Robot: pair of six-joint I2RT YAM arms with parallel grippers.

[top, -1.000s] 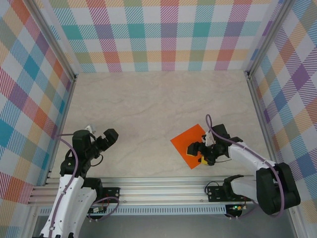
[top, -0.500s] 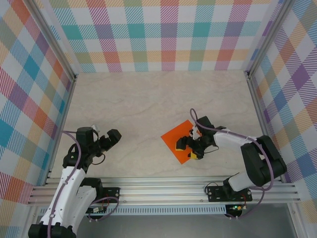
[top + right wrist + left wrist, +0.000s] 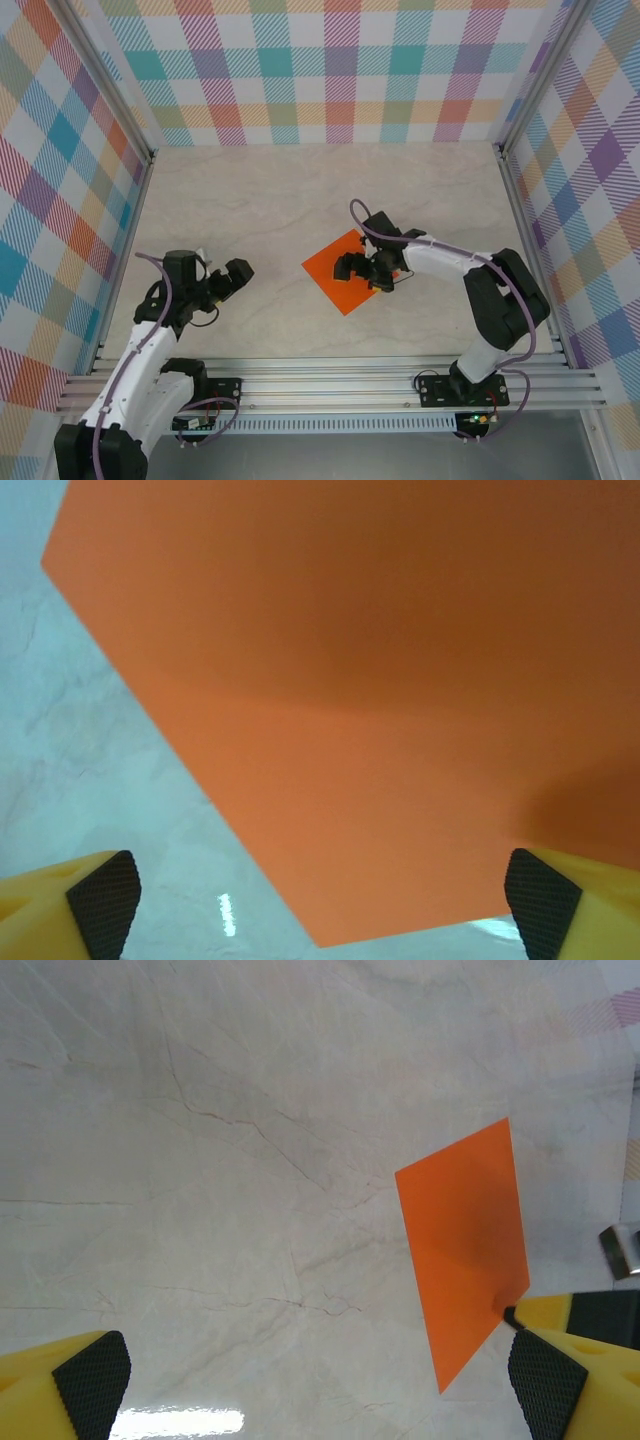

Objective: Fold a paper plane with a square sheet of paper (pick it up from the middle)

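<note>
Top external: paper [image 3: 325, 272] diamond-wise, seemingly flat.

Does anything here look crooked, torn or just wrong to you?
Nothing looks damaged. The square sheet of paper lies flat and uncreased on the table, only turned cornerwise to the table's edges. The right end effector is over the sheet's right part, jaws open.

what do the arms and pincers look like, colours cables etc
The left arm and right arm are white links with black joints, each trailing a thin purple cable. The left pincer and right pincer have black bodies and yellow fingers tipped with black textured pads.
</note>
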